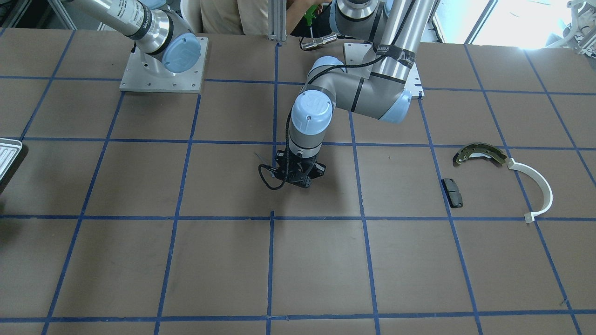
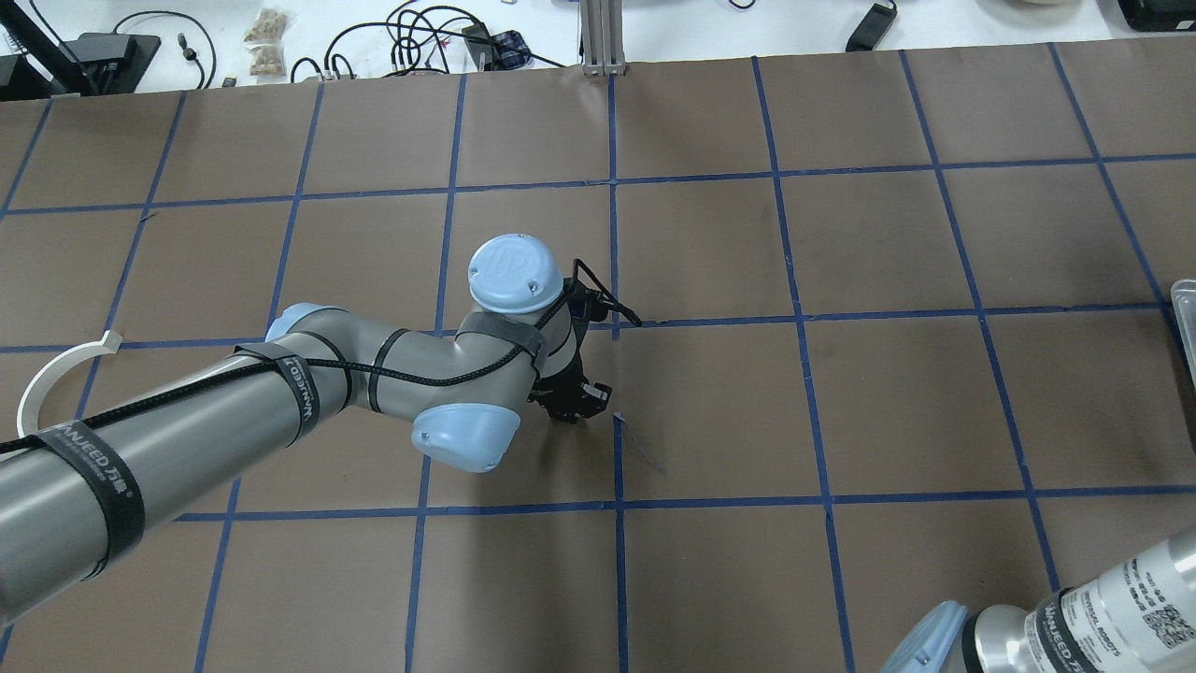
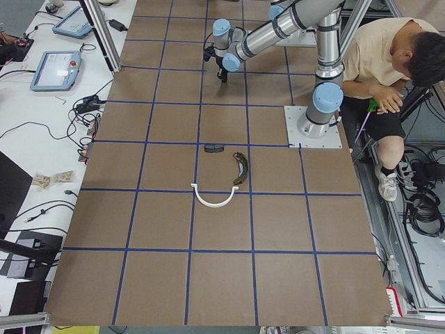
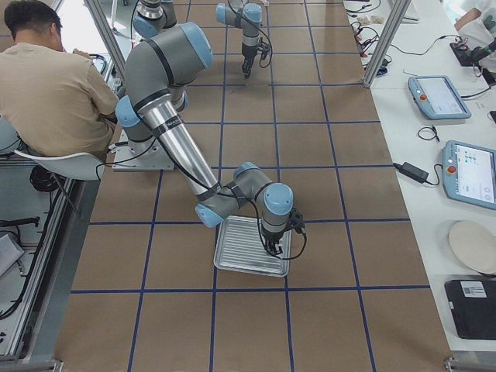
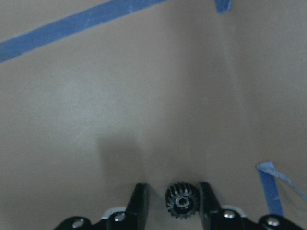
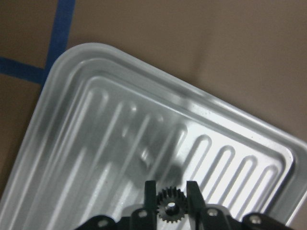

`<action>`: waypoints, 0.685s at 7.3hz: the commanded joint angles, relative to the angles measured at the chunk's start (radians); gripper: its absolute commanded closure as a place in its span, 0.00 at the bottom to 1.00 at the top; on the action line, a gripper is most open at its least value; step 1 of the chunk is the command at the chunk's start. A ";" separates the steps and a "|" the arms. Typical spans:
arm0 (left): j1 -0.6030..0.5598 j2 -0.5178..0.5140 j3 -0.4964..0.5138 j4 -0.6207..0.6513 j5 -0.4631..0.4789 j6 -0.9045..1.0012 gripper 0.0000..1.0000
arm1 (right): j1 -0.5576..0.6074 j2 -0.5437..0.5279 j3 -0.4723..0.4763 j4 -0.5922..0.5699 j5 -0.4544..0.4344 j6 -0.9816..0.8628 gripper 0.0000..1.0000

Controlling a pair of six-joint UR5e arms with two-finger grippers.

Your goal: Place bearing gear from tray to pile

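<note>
My left gripper (image 5: 175,201) is low over the middle of the table (image 1: 298,184), jaws apart around a small black bearing gear (image 5: 182,202). The gear touches one finger, with a gap to the other. My right gripper (image 6: 171,201) is shut on a second black gear (image 6: 171,207) just above the ribbed silver tray (image 6: 120,120), near the tray's edge (image 4: 240,248). The pile lies on my left side: a brake shoe (image 1: 479,152), a white half-ring (image 1: 540,186) and a dark pad (image 1: 452,192).
The table is brown with blue tape grid lines. The tray's corner shows at the edge of the front-facing view (image 1: 7,156). A seated person (image 3: 389,62) is behind the arm bases. Tablets and cables lie on the side bench (image 4: 465,170).
</note>
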State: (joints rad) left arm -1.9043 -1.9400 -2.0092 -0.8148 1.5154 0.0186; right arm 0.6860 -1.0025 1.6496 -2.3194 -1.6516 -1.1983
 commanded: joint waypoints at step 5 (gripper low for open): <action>0.384 0.090 0.273 -0.493 0.064 0.251 1.00 | 0.572 -0.211 0.079 0.267 0.041 0.615 1.00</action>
State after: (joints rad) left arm -1.6577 -1.8588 -1.7902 -1.2118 1.5490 0.2023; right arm 1.1009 -1.1956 1.7096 -2.0687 -1.6292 -0.7737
